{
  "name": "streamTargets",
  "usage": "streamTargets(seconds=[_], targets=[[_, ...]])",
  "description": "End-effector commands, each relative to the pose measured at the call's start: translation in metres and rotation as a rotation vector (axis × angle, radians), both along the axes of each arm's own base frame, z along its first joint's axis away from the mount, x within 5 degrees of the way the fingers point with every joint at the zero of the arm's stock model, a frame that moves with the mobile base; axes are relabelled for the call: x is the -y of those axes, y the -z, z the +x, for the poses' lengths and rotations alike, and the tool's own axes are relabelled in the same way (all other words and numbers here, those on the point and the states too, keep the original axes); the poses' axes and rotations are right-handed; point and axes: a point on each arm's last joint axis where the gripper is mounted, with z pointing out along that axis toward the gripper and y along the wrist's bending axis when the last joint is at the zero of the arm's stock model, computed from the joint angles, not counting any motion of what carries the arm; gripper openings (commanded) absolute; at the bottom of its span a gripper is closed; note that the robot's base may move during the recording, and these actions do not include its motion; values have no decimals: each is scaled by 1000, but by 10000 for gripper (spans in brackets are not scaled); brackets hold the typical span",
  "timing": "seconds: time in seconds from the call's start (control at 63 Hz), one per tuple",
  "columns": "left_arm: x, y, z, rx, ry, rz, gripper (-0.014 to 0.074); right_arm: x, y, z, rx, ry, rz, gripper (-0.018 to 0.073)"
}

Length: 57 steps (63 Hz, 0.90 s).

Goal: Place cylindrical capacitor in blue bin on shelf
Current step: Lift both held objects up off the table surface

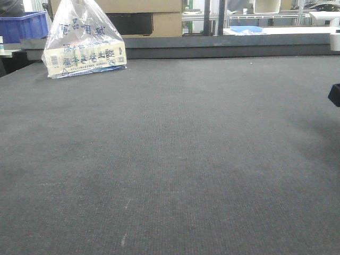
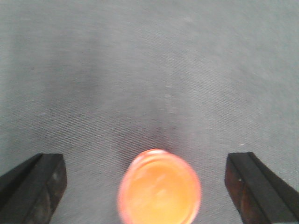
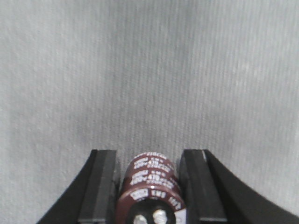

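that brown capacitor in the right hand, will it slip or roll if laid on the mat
The capacitor looks rigid, with a glossy printed sleeve, so it may slip a little in the right hand. Being round-bodied, it would probably roll if laid sideways on the mat.

Dark grey woven mat (image 1: 175, 159) covers the tabletop. A clear plastic bag (image 1: 85, 40), printed box inside, sits far left.

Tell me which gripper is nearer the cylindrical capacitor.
Right. The right gripper clamps the capacitor; the left gripper is open around a round orange object, no capacitor in view.
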Motion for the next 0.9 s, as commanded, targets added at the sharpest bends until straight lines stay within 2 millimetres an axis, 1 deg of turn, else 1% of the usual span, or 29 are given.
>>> streamTargets(seconds=[0.0, 0.175, 0.349, 0.429, 0.508, 0.54, 0.587, 0.635, 0.778, 0.873, 0.889], targets=[[4, 8, 8, -15, 20, 7, 590, 0, -5, 1, 31, -5, -1, -165], [3, 23, 11, -101, 19, 0, 590, 0, -5, 1, 33, -5, 0, -165], [3, 24, 10, -120, 21, 3, 588, -1, -5, 1, 36, -4, 1, -165], [3, 26, 10, -123, 22, 7, 568, -1, -5, 1, 36, -4, 1, -165], [3, 27, 10, -130, 22, 6, 520, -1, -5, 1, 35, -2, 4, -165], [3, 27, 10, -130, 22, 6, 491, -1, -5, 1, 35, -1, 6, -165], [3, 27, 10, -131, 22, 6, 414, -1, -5, 1, 35, 1, 8, -165], [3, 27, 10, -134, 22, 6, 360, -1, -5, 1, 35, 1, 8, -165], [3, 27, 10, -134, 22, 6, 114, -1, -5, 1, 35, 3, 10, -165], [3, 27, 10, -134, 22, 6, -93, -1, -5, 1, 32, 4, 12, -165], [3, 27, 10, -134, 22, 6, -112, -1, -5, 1, 30, 4, 12, -165]])
